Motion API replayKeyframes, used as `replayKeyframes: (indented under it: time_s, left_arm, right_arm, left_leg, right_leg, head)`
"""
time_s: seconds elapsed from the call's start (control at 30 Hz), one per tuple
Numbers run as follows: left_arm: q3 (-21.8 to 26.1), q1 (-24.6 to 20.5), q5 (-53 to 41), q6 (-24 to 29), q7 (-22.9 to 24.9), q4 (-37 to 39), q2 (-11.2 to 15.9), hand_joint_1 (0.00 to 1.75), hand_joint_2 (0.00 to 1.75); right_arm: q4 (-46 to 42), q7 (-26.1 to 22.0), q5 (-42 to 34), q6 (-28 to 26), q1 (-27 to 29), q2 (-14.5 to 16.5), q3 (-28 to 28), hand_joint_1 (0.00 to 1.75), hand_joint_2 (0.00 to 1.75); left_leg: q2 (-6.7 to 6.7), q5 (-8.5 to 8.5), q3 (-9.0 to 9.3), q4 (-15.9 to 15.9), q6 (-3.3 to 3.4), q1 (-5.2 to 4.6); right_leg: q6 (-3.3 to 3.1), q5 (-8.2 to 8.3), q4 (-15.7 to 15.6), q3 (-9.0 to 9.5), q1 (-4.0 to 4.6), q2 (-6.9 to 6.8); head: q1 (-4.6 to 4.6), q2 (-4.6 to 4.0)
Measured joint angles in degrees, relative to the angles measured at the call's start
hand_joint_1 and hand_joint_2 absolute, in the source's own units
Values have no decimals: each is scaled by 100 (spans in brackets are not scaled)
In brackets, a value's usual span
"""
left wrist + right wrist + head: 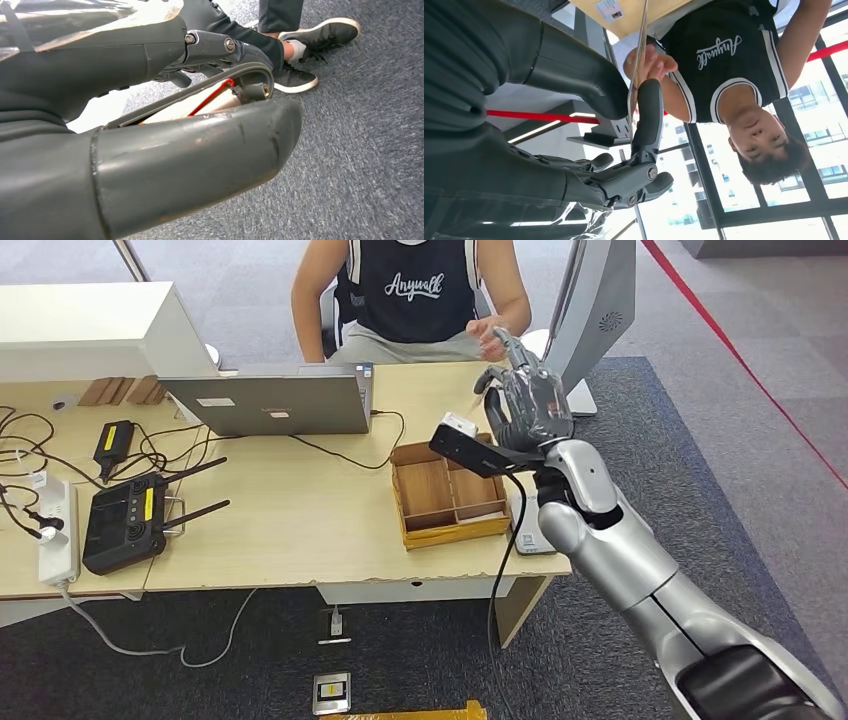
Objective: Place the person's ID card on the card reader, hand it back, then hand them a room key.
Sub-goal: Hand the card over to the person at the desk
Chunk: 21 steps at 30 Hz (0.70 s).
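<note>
- The left hand [165, 150] hangs over grey carpet [360, 150], its thumb thick in the foreground and its fingers held open; whether they clasp anything I cannot tell.
- Near the table's [290, 530] front edge stands a wooden tray [447, 497], its compartments showing bare wood.
- Just beside the tray, at the table's right edge, lies a flat grey device [530, 530], partly hidden by the arm.
- Above the tray, the right hand [527, 400] is raised, pinching a thin card [640, 55] edge-on between thumb and a finger.
- Beyond it, the person's hand [651, 61] touches the card's far end.
- A laptop [270, 400] stands on the table, further left.
</note>
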Motion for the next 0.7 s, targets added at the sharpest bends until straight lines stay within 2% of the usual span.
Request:
replayKeyframes:
  time_s: [0.13, 0.27, 0.47, 0.7]
  left_arm:
    - [-2, -5, -31, -25, -1, 0, 0, 0, 0]
    - [-16, -66, -143, -107, 25, 0, -1, 0, 0]
    - [-111, -209, -237, -169, 83, 0, -2, 0, 0]
    - [-239, -270, -256, -210, 101, 0, -2, 0, 0]
  right_arm:
    - [-7, -8, 9, 79, -42, 30, 11, 175, 175]
    - [288, -144, 56, 272, -358, 205, 71, 175, 175]
    - [1558, -361, 75, 358, -1222, 733, 226, 175, 175]
    - [2898, -191, 62, 437, -1859, 1185, 344, 175, 175]
  left_leg:
    - [0, 0, -2, 0, 0, -1]
    - [1, 1, -6, -1, -1, 0]
    - [-2, 10, -8, -1, -7, 1]
    - [-2, 10, -11, 0, -6, 1]
  right_leg:
    - [0, 0, 0, 0, -1, 0]
    - [-2, 1, 3, -3, 0, 0]
    - [-3, 2, 10, -7, 1, -3]
    - [-3, 2, 10, -10, 0, -4]
  head:
    - [-1, 0]
    - [0, 0]
    - [-1, 0]
    - [1, 0]
